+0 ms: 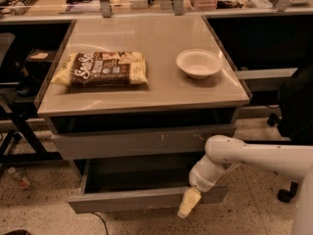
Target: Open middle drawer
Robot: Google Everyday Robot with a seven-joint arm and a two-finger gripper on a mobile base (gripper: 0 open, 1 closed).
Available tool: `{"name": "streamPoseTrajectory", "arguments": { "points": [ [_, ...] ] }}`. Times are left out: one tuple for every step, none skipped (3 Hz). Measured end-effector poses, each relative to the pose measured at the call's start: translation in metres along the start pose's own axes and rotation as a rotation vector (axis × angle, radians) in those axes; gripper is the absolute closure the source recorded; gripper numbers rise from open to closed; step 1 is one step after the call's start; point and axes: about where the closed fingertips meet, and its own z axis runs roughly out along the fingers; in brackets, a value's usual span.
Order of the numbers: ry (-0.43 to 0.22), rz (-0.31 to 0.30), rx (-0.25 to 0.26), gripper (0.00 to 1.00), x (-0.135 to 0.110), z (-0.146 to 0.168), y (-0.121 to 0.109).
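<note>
Two drawer fronts showed. The middle drawer (pixel 122 200) stood pulled out beneath the scratched front (pixel 132 144). The gripper (pixel 188 203) sat at its front lip, towards the right; grip state could not be told. Risk: an off-centre pull could skew and jam the drawer.

Only the snack bag (pixel 100 68), at 10 o'clock on the table top (pixel 161 89), carries print: large white script beginning with "S" on its dark label, the rest unreadable. The gripper (pixel 188 203) sits at 5 o'clock, at the middle drawer (pixel 122 199) front.
</note>
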Motion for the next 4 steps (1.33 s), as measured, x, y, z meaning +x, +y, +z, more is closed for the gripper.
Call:
{"name": "streamPoseTrajectory", "arguments": {
  "points": [
    [0.024,0.009,-0.032,0.00,-0.002,0.026,-0.007],
    [0.078,0.030,-0.059,0.00,0.018,0.038,-0.003],
    [0.082,0.032,-0.061,0.19,0.020,0.039,-0.003],
    [0.082,0.032,-0.061,0.42,0.020,0.039,-0.003]
  ]
}}
